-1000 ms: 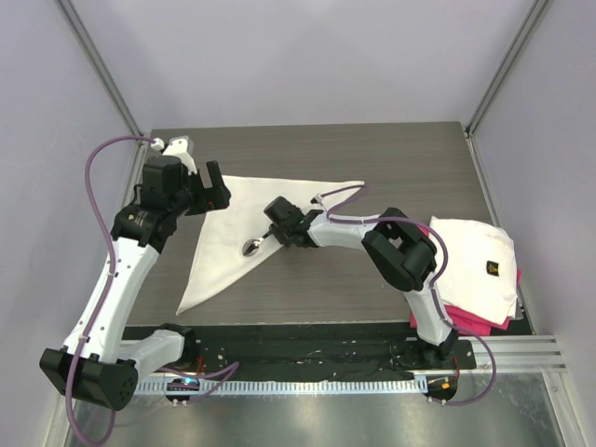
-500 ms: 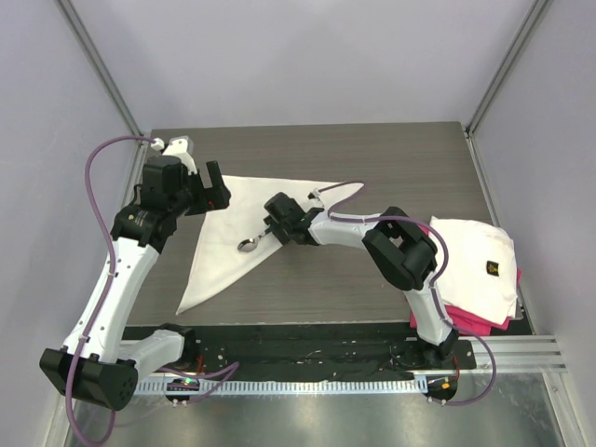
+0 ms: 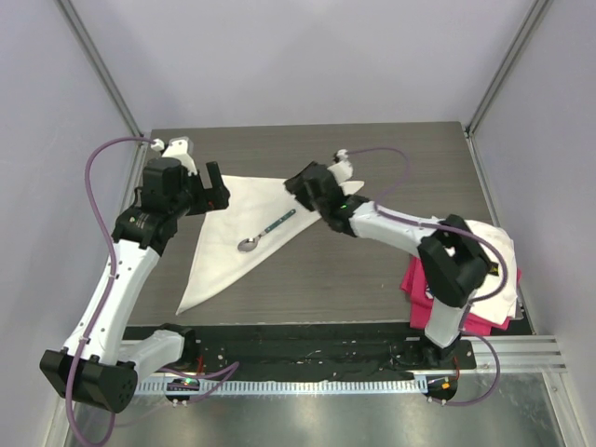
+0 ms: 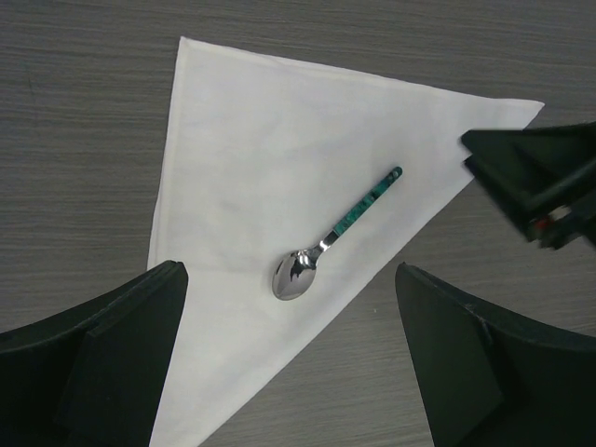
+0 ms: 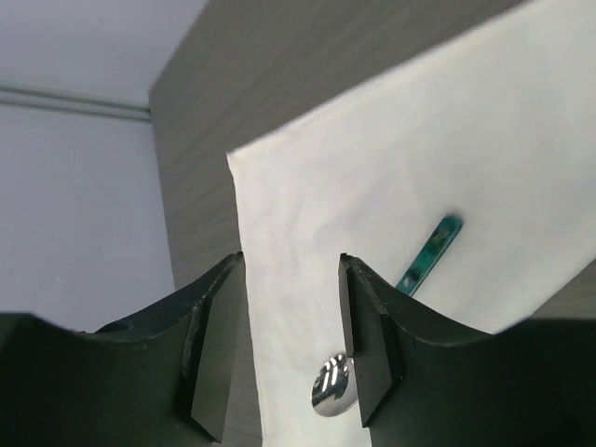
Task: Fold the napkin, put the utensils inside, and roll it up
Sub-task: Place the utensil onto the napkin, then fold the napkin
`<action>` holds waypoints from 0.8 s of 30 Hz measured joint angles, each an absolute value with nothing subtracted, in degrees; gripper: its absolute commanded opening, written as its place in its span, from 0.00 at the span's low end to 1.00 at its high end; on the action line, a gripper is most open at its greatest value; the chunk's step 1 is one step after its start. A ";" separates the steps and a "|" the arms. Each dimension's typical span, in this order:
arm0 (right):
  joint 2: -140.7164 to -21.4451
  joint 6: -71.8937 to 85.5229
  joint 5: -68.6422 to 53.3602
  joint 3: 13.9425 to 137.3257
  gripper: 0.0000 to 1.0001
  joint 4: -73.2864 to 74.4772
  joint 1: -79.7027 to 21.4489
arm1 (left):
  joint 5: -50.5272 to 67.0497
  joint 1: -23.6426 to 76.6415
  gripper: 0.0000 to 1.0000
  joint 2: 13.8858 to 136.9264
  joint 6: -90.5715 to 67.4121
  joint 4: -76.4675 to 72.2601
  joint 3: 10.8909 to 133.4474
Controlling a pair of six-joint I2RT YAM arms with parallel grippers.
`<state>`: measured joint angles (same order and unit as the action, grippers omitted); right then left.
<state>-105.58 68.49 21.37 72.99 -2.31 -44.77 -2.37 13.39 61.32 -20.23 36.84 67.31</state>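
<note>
The cream-white napkin (image 3: 233, 219) lies flat on the table, folded into a triangle. The spoon (image 3: 265, 233) with a teal handle lies free on it near the long right edge, bowl toward the near left. My left gripper (image 3: 216, 189) is open and empty, hovering above the napkin's far left corner. Its wrist view shows the napkin (image 4: 251, 140) and the spoon (image 4: 335, 237) between its spread fingers (image 4: 130, 345). My right gripper (image 3: 298, 184) is open and empty above the napkin's far right corner. Its wrist view shows the napkin (image 5: 372, 177) and the spoon (image 5: 430, 251) below.
A folded white cloth with a small dark logo (image 3: 480, 256) lies on a pink cloth (image 3: 414, 279) at the right table edge. The right gripper also shows in the left wrist view (image 4: 540, 182). Grey walls stand close on both sides.
My right gripper has let go of the spoon and drawn back up and to the far right. The spoon now lies alone on the napkin. The left arm has not moved.
</note>
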 measured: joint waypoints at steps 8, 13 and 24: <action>-94.19 53.43 9.45 60.80 0.54 -8.14 -21.10 | -2.87 13.39 1.00 61.45 -18.79 35.68 66.59; -94.85 44.01 0.40 59.13 0.55 -5.28 -14.37 | -0.30 13.41 1.00 61.45 -18.76 34.13 65.34; -109.45 35.27 -13.56 62.26 0.54 -4.19 -7.64 | 3.46 13.43 1.00 61.87 -17.39 32.84 64.66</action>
